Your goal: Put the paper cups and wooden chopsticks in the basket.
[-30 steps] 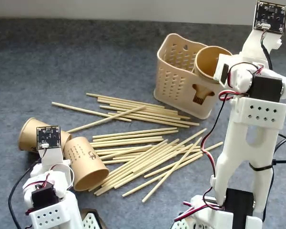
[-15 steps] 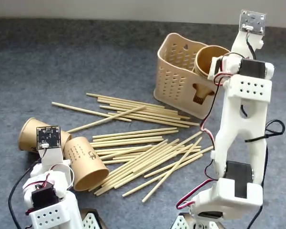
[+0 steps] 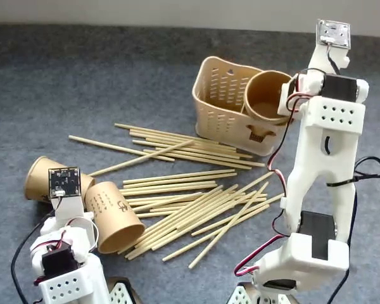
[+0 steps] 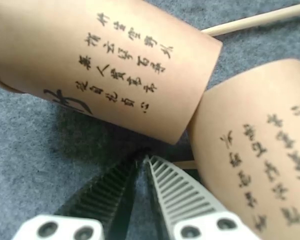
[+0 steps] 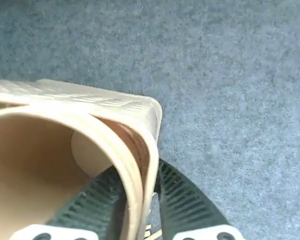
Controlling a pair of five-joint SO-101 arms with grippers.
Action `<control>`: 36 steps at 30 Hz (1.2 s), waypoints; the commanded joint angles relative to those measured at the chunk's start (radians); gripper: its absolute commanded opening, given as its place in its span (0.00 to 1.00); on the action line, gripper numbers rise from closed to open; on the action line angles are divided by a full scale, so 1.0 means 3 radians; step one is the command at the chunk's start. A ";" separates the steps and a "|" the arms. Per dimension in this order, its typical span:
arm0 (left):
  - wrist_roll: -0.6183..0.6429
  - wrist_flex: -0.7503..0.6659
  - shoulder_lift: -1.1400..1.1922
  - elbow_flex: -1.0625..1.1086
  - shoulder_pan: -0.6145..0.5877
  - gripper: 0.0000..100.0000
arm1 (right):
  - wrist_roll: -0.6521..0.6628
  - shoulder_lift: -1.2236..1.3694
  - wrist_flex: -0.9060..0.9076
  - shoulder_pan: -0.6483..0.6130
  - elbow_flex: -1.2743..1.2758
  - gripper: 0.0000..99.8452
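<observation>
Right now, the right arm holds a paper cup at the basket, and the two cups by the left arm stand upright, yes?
No: the high view shows those two cups lying on their sides. The right gripper does hold a paper cup at the basket.

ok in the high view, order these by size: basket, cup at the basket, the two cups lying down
1. basket
2-3. cup at the basket and lying cup by the chopsticks: look alike
4. other lying cup, partly hidden, so unsure
</observation>
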 commanded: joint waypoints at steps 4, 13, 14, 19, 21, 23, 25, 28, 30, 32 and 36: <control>-0.0010 0.0005 -0.0049 0.0064 0.0054 0.01 | 0.0169 -0.0064 0.0376 -0.0161 -0.0233 0.01; -0.0010 0.0005 -0.0049 0.0064 0.0054 0.01 | 0.0435 -0.0069 0.0795 -0.0243 -0.0233 0.01; -0.0010 0.0005 -0.0049 0.0064 0.0054 0.01 | 0.0476 -0.0069 0.0852 -0.0258 -0.0233 0.01; -0.0010 0.0005 -0.0049 0.0064 0.0054 0.01 | 0.0517 -0.0090 0.0969 -0.0253 -0.0289 0.01; -0.0010 0.0005 -0.0049 0.0064 0.0054 0.01 | 0.0517 -0.0130 0.0974 -0.0253 -0.0386 0.01; -0.0010 0.0005 -0.0049 0.0064 0.0054 0.01 | 0.0491 -0.0161 0.0974 -0.0258 -0.0463 0.01; -0.0010 0.0005 -0.0049 0.0064 0.0054 0.01 | 0.0486 -0.0151 0.0949 -0.0274 -0.0509 0.01; -0.0010 0.0005 -0.0049 0.0064 0.0054 0.01 | 0.0368 -0.0043 0.0841 -0.0320 -0.0596 0.01; -0.0010 0.0005 -0.0049 0.0064 0.0054 0.01 | 0.0322 0.0054 0.0729 -0.0335 -0.0596 0.01; -0.0010 0.0005 -0.0049 0.0064 0.0054 0.01 | 0.0322 0.0136 0.0611 -0.0340 -0.0596 0.04; -0.0010 0.0005 -0.0049 0.0064 0.0054 0.01 | 0.0317 0.0202 0.0371 -0.0340 -0.0596 0.14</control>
